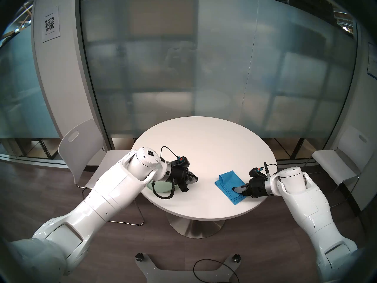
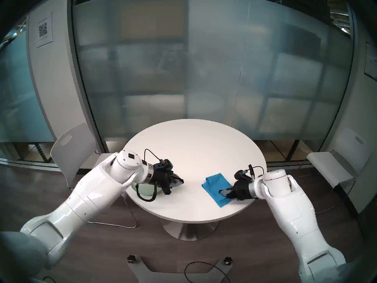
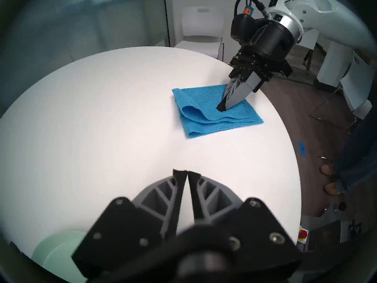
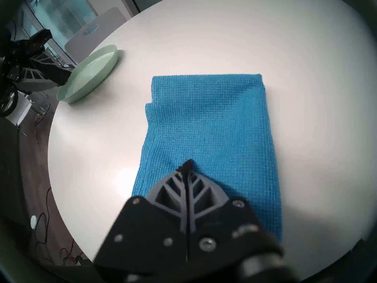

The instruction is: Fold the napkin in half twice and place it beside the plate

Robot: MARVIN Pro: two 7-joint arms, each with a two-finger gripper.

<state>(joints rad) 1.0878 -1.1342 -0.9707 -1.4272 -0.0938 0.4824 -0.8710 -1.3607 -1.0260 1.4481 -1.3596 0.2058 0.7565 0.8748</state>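
The blue napkin (image 1: 229, 184) lies folded into a layered rectangle on the right side of the round white table (image 1: 204, 141); it also shows in the left wrist view (image 3: 204, 117) and the right wrist view (image 4: 214, 123). My right gripper (image 1: 234, 189) (image 4: 188, 162) is shut, and its tips press down on the napkin's top layer near the near end. The mint-green plate (image 1: 161, 188) (image 4: 91, 72) sits at the table's left edge, partly hidden under my left wrist. My left gripper (image 1: 195, 177) (image 3: 187, 172) is slightly open and empty, just right of the plate, well apart from the napkin.
White chairs stand at the table's left (image 1: 81, 149) and right (image 1: 334, 164). A frosted glass wall runs behind the table. A person's shoes (image 3: 328, 170) show on the floor past the table's near-right edge. Bare tabletop lies between plate and napkin.
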